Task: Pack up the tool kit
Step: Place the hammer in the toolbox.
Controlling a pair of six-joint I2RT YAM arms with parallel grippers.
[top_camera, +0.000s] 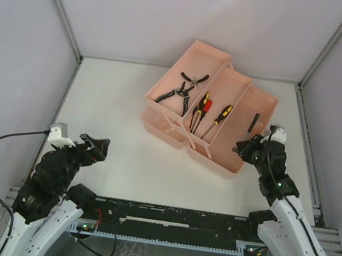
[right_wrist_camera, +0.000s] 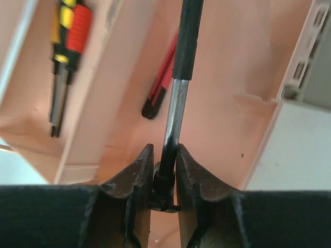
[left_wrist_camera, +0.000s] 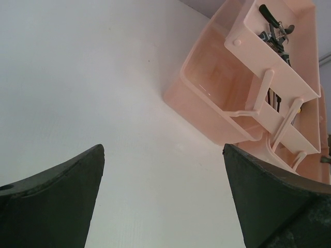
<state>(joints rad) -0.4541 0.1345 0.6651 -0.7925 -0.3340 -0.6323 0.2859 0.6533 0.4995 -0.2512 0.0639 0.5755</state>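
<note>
The salmon-pink toolbox (top_camera: 162, 124) stands open at the back centre, its trays fanned out. Black-handled pliers (top_camera: 181, 90) lie in the left tray, and red and yellow-black screwdrivers (top_camera: 204, 109) in the middle one. My right gripper (top_camera: 245, 146) is shut on the small hammer (top_camera: 253, 125), held up above the right compartment. In the right wrist view the fingers (right_wrist_camera: 139, 168) clamp the hammer's metal shaft (right_wrist_camera: 175, 111) just above its head, its black handle pointing away. My left gripper (top_camera: 100, 146) hangs open at the near left, with only bare table between its fingertips (left_wrist_camera: 95, 155).
A red-and-black tool (right_wrist_camera: 159, 82) lies on the floor of the right compartment under the hammer. The toolbox wall (left_wrist_camera: 207, 88) and its tray links show at the upper right of the left wrist view. Grey walls enclose the table on three sides.
</note>
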